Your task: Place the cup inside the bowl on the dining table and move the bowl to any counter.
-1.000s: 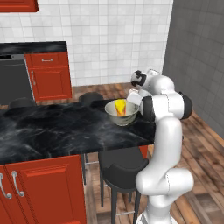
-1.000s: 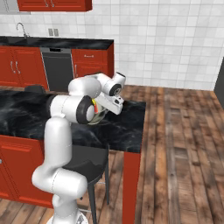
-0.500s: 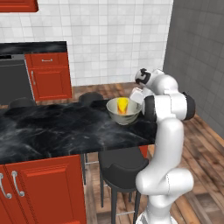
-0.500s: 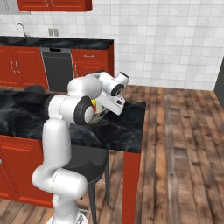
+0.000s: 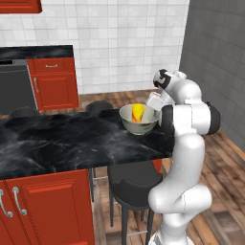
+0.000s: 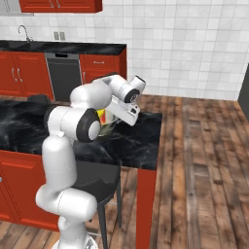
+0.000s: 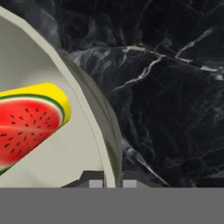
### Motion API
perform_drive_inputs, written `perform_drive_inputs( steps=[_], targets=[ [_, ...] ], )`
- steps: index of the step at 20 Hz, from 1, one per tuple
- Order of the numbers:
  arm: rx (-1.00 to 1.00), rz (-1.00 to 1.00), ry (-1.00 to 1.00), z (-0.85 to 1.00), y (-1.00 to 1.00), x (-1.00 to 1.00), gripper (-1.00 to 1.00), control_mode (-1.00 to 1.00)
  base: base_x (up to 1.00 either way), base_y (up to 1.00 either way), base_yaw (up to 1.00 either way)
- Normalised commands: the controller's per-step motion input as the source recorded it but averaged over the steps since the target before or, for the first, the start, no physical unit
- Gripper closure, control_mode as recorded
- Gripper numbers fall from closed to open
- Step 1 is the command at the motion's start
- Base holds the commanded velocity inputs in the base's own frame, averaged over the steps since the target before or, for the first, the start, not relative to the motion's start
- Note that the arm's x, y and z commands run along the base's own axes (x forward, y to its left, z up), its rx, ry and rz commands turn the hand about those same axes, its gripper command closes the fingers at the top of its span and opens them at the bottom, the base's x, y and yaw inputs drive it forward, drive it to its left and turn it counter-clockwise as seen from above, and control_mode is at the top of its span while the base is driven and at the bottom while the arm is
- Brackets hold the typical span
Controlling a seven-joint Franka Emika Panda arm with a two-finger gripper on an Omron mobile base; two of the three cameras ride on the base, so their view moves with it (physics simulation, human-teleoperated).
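The pale grey-green bowl (image 5: 139, 126) is at the right end of the dining table (image 5: 57, 143), at or just above its top. The yellow cup (image 5: 138, 113) leans inside it; the hand view shows the cup (image 7: 30, 122) with a watermelon picture against the bowl's light inner wall (image 7: 65, 157). My gripper (image 5: 154, 108) is at the bowl's right rim and shut on it. The rim runs down between the two fingertips (image 7: 96, 183). From the right, my arm hides most of the bowl (image 6: 109, 122), with a bit of the cup (image 6: 101, 115) showing.
A dark round stool (image 5: 134, 184) stands under the table's right end, close to my base. The wall-backed counter (image 6: 63, 47) with red cabinets and a dishwasher (image 6: 63, 78) lies beyond the table. Wooden floor (image 6: 204, 155) stretches to the right, up to a grey wall (image 5: 215, 57).
The gripper and the bowl with the cup in it have shifted a little to the right along the table; the grip on the rim is unchanged.
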Motion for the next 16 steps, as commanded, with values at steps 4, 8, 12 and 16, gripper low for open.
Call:
perform_drive_inputs(
  steps=[4, 8, 12, 16],
  targets=[
    [0.00, 0.04, 0.00, 0.25, -0.01, -0.44, 1.00, -1.00, 0.00, 0.00, 0.00],
    [0.00, 0.04, 0.00, 0.23, 0.00, -0.53, 1.00, -1.00, 0.00, 0.00, 0.00],
    [0.01, 0.04, 0.00, 0.24, -0.02, -0.61, 1.00, -1.00, 0.00, 0.00, 0.00],
    [0.02, 0.05, 0.00, 0.20, -0.04, -0.63, 1.00, -1.00, 0.00, 0.00, 0.00]
  ],
)
